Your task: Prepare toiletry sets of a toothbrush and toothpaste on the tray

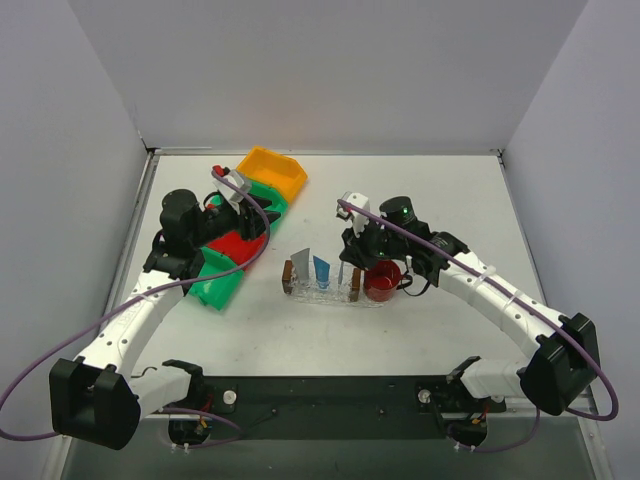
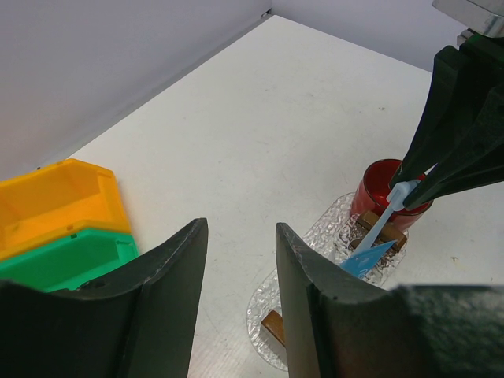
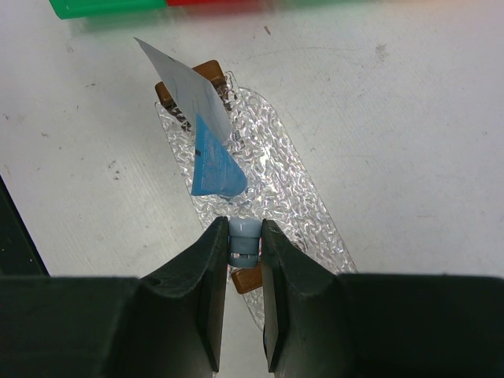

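Observation:
A clear textured glass tray (image 1: 305,293) (image 3: 303,185) lies mid-table. On it stand the silver-grey toothpaste tube (image 1: 302,264) (image 3: 183,83) and the blue toothpaste tube (image 1: 321,270) (image 3: 214,167), side by side with their flat ends up. My right gripper (image 1: 350,242) (image 3: 244,228) is shut on the top end of the pale blue toothbrush (image 1: 342,272) (image 3: 244,240), holding it upright over the tray's right part beside the blue tube. In the left wrist view the toothbrush (image 2: 383,223) slants down from the right fingers (image 2: 461,142). My left gripper (image 1: 252,222) (image 2: 240,244) hangs open and empty over the bins.
A red cup (image 1: 382,282) (image 2: 376,185) stands against the tray's right end. Brown handle blocks (image 3: 246,278) sit at both tray ends. Yellow (image 1: 272,170) (image 2: 55,201), green (image 1: 215,285) (image 2: 71,260) and red (image 1: 235,247) bins lie in a row at the left.

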You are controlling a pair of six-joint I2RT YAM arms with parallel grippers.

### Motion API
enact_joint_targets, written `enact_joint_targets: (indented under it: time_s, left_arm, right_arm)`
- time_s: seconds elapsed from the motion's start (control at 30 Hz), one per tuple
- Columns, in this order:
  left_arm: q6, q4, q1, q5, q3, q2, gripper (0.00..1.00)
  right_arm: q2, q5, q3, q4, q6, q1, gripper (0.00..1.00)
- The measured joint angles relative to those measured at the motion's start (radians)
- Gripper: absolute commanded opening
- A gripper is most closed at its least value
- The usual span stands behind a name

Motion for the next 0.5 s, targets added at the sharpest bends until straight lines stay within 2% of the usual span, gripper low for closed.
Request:
enact_joint_targets:
  time_s: [0.1,0.33,0.5]
  left_arm:
    - [-0.001,0.001,0.001,0.000,-0.001,0.000,0.50]
    - [-0.002,0.001,0.002,0.000,-0.002,0.000,0.50]
    - [-0.002,0.001,0.003,0.000,-0.002,0.000,0.50]
  right_arm:
    - [0.000,0.000,0.000,0.000,0.000,0.000,0.00]
    - [0.001,0.005,0.000,-0.001,0.000,0.003,0.15]
    - [0.003,0.013,0.001,0.001,0.000,0.006,0.18]
